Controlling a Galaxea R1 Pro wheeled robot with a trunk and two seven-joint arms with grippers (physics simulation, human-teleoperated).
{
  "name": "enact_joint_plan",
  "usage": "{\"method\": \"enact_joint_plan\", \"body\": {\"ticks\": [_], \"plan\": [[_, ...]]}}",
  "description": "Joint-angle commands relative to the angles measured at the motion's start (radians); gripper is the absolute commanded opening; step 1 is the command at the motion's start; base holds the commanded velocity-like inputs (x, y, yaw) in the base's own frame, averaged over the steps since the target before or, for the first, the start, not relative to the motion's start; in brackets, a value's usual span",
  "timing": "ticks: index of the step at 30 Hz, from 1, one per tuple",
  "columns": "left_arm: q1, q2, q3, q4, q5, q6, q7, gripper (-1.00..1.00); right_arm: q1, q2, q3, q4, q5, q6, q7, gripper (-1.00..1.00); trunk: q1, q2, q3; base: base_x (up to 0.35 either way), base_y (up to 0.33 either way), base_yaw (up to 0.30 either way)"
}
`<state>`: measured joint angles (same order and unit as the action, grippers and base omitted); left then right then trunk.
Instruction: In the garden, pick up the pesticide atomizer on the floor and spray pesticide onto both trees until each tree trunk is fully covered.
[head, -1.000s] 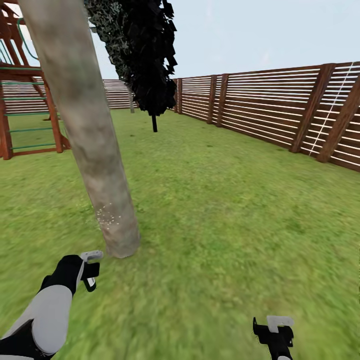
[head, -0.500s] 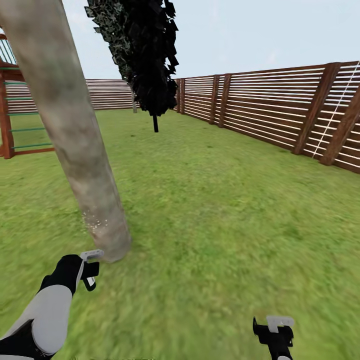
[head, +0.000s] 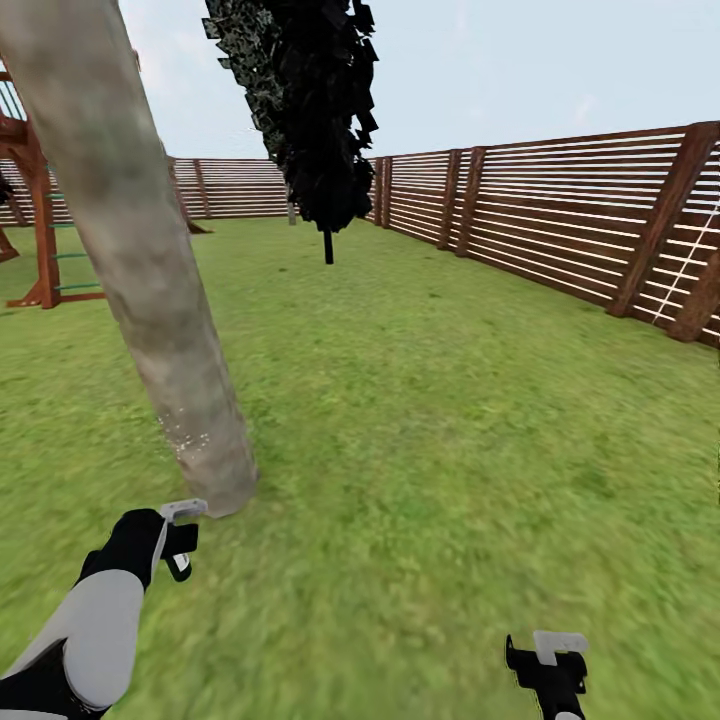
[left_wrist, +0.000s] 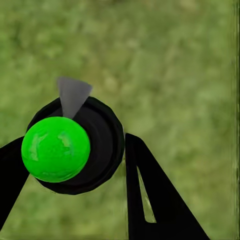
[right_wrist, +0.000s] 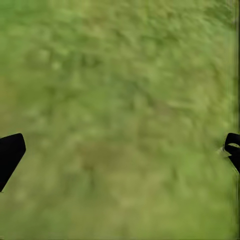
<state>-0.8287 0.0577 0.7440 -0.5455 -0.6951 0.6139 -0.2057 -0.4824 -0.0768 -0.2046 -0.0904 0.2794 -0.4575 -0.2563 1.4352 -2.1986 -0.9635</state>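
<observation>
A thick, pale grey-brown tree trunk (head: 150, 270) rises from the lawn at the left of the head view, leaning out of the top, with white specks on its bark near the base. My left gripper (head: 176, 540) hangs just in front of that base. In the left wrist view the left gripper (left_wrist: 75, 145) is shut on the pesticide atomizer (left_wrist: 56, 149), a black round body with a bright green ball and a grey nozzle tip, above the grass. My right gripper (head: 548, 665) is low at the right, and the right wrist view shows the right gripper (right_wrist: 122, 145) open over bare grass.
A black column-shaped tree (head: 315, 120) stands farther back on the lawn. A brown slatted fence (head: 560, 220) runs along the right and the back. A red-brown wooden play frame (head: 40, 220) stands at the far left. Open grass (head: 450, 420) stretches between trunk and fence.
The whole head view has shifted: fence and black tree now sit further right, the trunk base slightly left. Both arms hold the same place in the picture.
</observation>
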Motion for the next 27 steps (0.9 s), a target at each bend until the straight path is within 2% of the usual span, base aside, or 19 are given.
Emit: {"method": "enact_joint_plan", "body": {"ticks": [1,6,12,18,25,27], "plan": [[-0.001,-0.001,0.006,-0.002,-0.011,0.002,-0.009,-1.0,-0.001,0.0,-0.007,0.001,0.011,-0.003,-0.003,1.0,0.0,0.0,-0.001,0.095,-0.297,0.001],[-0.001,0.005,0.015,-0.002,-0.009,0.0,-0.009,-1.0,-0.001,0.001,-0.007,0.001,0.011,-0.003,-0.003,1.0,0.0,0.0,-0.001,0.133,-0.293,0.018],[-0.001,0.01,0.017,-0.003,-0.009,-0.003,-0.008,-1.0,-0.001,0.002,-0.007,0.001,0.011,-0.003,-0.003,1.0,0.0,0.0,-0.001,0.249,-0.222,0.25],[-0.001,0.009,0.015,-0.004,-0.009,-0.004,-0.008,-1.0,-0.001,0.002,-0.007,0.001,0.011,-0.003,-0.003,1.0,0.0,0.0,-0.001,0.314,-0.02,0.277],[-0.001,-0.002,0.013,0.006,-0.006,-0.007,-0.011,-1.0,-0.001,0.001,-0.007,0.001,0.011,-0.003,-0.003,1.0,0.0,0.0,-0.001,0.012,0.0,0.277],[-0.009,-0.004,0.01,0.008,0.011,-0.007,-0.015,-1.0,-0.001,0.0,-0.008,0.001,0.011,-0.003,-0.003,1.0,0.0,0.0,-0.001,0.0,0.0,0.259]]}}
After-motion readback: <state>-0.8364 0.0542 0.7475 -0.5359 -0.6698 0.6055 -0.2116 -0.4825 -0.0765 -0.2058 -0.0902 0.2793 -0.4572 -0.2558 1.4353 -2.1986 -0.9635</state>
